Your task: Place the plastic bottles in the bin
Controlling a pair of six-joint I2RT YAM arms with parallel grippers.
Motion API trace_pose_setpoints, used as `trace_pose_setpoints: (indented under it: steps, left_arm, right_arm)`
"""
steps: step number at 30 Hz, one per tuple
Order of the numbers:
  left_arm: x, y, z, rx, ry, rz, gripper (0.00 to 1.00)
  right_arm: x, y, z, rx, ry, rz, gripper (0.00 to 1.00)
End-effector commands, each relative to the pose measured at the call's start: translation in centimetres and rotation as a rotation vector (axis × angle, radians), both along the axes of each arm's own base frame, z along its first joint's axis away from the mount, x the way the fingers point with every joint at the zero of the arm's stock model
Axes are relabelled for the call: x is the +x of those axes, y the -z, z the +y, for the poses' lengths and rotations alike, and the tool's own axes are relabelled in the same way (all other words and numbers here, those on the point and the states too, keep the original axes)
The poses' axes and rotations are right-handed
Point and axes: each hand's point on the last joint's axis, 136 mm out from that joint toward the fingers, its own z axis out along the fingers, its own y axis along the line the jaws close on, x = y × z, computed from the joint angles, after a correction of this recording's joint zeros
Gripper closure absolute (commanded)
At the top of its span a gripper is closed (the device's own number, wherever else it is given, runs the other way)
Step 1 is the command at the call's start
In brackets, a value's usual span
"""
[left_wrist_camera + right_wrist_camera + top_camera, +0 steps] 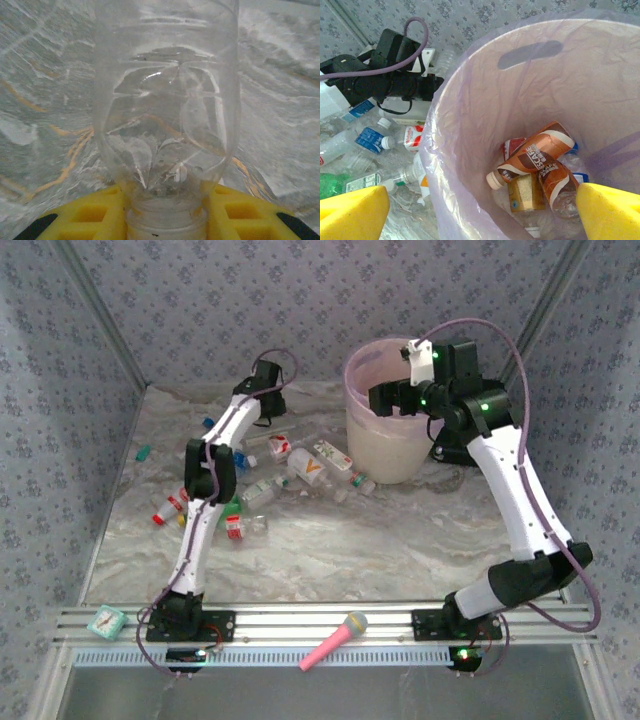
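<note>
My left gripper [165,207] is shut on the neck of a clear plastic bottle [165,100], which sticks out ahead of the yellow fingers [90,212] over the marble table. From above, that gripper [266,405] is a little left of the middle of the table. Several more plastic bottles [310,465] lie scattered left of the bin [385,455]. My right gripper [395,400] hangs open above the bin's mouth with nothing in it. Between its fingertips [355,212], the pink-lined bin [470,100] holds several bottles [535,155], two with brown labels.
A pink toy microphone [335,640] and a small teal clock [107,620] lie on the front rail. A black box [455,452] stands behind the bin on the right. Patterned walls close in the table on three sides.
</note>
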Motion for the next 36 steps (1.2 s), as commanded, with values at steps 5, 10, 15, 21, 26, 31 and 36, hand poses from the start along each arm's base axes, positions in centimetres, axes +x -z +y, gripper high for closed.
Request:
trace_pose_setpoints:
  steps: [5, 10, 15, 21, 26, 31, 36]
  left_arm:
    - [-1.2, -14.4, 0.4, -0.045, 0.059, -0.241, 0.67]
    - [-5.5, -17.9, 0.2, -0.132, 0.119, -0.311, 0.68]
    - [-12.0, -20.0, -0.8, -0.315, 0.227, -0.420, 0.71]
    - [-20.1, -20.0, -2.2, -0.458, 0.396, -0.480, 0.73]
    - [-26.2, -20.0, -2.9, -0.473, 0.502, -0.551, 0.79]
    - [-31.0, -20.2, -3.8, -0.483, 0.586, -0.627, 0.78]
    - [-33.0, -21.0, -3.3, -0.498, 0.598, -0.700, 0.78]
  right_arm:
    - [-1.7, -2.6, 0.2, 0.082, -0.013, -0.041, 0.02]
    - [-3.4, -3.0, 1.4, 0.149, -0.070, -0.003, 0.01]
    - [-4.9, -3.4, 3.9, 0.244, -0.146, 0.054, 0.00]
    - [-5.0, -2.2, 8.5, 0.257, -0.238, 0.136, 0.00]
    - [-3.8, -0.7, 12.8, 0.268, -0.277, 0.194, 0.00]
    - [-3.4, 1.3, 17.3, 0.251, -0.344, 0.249, 0.00]
    - [-2.1, 2.6, 19.8, 0.282, -0.367, 0.279, 0.00]
